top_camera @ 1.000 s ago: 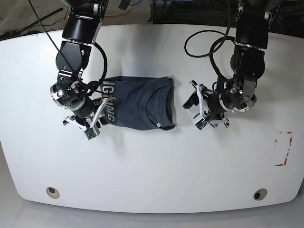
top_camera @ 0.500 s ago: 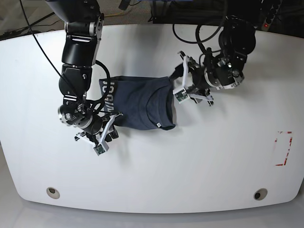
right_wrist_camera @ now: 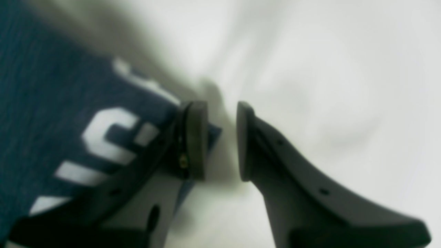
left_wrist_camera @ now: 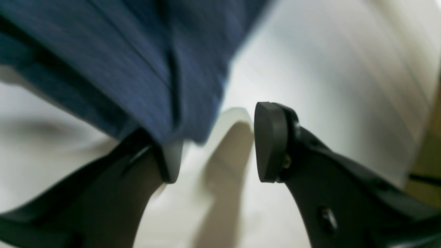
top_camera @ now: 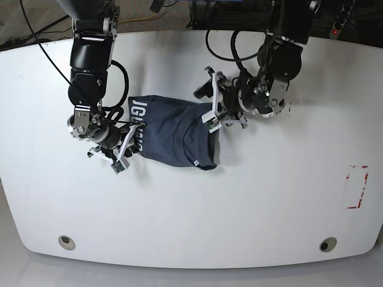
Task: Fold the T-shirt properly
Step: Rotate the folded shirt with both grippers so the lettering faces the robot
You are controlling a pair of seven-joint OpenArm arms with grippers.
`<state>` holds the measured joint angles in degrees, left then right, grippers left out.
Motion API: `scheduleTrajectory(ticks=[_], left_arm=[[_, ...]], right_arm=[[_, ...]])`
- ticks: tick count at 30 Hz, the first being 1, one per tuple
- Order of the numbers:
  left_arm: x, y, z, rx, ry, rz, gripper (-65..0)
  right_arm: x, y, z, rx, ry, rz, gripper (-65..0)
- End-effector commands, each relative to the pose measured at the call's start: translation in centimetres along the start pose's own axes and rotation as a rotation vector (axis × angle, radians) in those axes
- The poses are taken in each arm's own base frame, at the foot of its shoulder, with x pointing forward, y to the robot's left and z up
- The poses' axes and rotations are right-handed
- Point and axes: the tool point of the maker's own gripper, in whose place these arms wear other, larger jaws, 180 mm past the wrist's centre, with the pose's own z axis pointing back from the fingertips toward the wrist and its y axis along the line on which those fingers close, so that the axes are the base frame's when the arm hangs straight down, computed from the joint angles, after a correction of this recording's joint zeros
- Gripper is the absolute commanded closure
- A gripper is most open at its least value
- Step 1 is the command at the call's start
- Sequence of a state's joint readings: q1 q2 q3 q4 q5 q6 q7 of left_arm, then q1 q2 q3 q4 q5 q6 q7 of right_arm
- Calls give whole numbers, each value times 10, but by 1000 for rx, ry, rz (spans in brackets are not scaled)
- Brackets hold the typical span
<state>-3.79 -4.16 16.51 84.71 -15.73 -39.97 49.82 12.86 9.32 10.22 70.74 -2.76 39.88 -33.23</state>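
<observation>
The T-shirt [top_camera: 173,134] lies folded into a dark blue block left of the table's middle, with white lettering along its left edge. My left gripper [top_camera: 210,113] is at the shirt's right edge. In the left wrist view it [left_wrist_camera: 215,143] stands open, and the cloth [left_wrist_camera: 137,62] drapes over the tip of one finger. My right gripper [top_camera: 122,156] sits at the shirt's lower left corner. Up close it [right_wrist_camera: 222,141] shows a narrow gap, one finger resting on the lettered cloth [right_wrist_camera: 51,113] and a corner of cloth reaching into the gap.
The white table [top_camera: 239,203] carries a red-outlined rectangle [top_camera: 357,186] near its right edge. Two round holes [top_camera: 66,241] [top_camera: 327,244] sit by the front edge. Black cables [top_camera: 239,48] loop behind the left arm.
The left arm has moved left onto the shirt's right edge. The right arm has come down at the lower left corner. The shirt's right side looks pushed in a little.
</observation>
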Motion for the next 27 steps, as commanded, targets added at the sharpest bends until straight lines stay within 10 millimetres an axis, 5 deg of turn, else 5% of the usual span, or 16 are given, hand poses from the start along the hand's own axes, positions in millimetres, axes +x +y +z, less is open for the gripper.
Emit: scheduleTrajectory(ticks=[1, 11, 21, 27], left_arm=[[13, 18, -1, 14, -23, 0, -301], [51, 86, 0, 77, -61, 13, -301], [80, 123, 47, 199, -95, -104, -303], [80, 121, 80, 277, -56, -197, -300]], right_arm=[[18, -4, 10, -18, -64, 23, -133], [-18, 39, 37, -15, 14, 61, -132], [-4, 118, 43, 88, 8, 95, -132], [14, 119, 58, 59, -20, 126, -130]])
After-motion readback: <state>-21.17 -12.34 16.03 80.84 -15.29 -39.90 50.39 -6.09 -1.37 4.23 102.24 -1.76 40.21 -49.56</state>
